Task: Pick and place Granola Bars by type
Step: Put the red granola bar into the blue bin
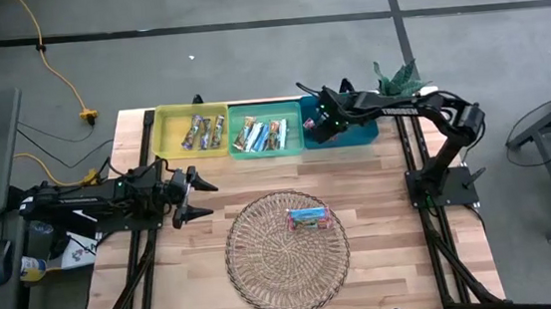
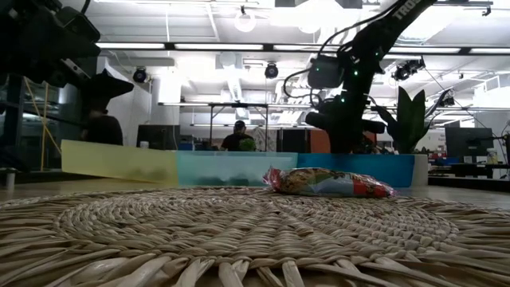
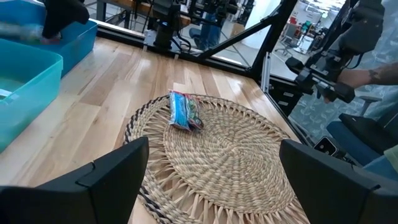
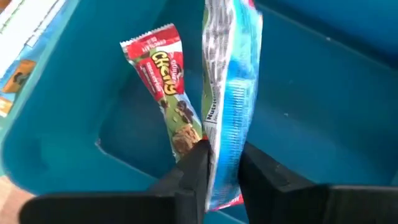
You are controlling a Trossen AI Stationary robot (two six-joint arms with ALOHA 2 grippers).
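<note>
Operator, your right claw (image 4: 214,171) gripped a blue-white bar (image 4: 229,93) over the blue bin (image 4: 323,93), a red-green bar (image 4: 166,87) lying just beside; left claw (image 1: 197,191) stood open.

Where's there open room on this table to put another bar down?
Most of the round wicker tray is bare; two wrapped bars, one blue and one red-green, lie near its far right edge. Bare wood borders the tray on the right, below the blue bin. That bin is crowded by the right gripper; the open left gripper hovers left of the tray.
</note>
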